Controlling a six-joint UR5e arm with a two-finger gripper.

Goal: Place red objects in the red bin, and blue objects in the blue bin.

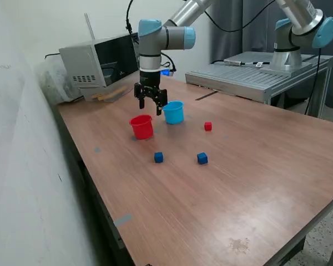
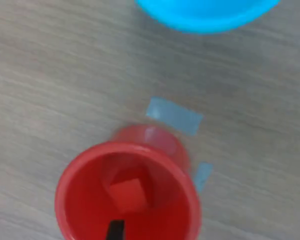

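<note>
The red bin stands on the wooden table, and the light blue bin stands just to the exterior view's right of it. My gripper hangs above and just behind the red bin, open and empty. In the wrist view the red bin holds one red cube, and the gripper shows only dark fingertips set wide apart. The blue bin's rim is also in the wrist view. A second red cube and two blue cubes lie on the table.
A grey box-like appliance and clutter stand at the table's back left. A metal platform with a second arm sits at the back right. Pale tape patches are stuck on the table. A wall runs along the exterior view's left.
</note>
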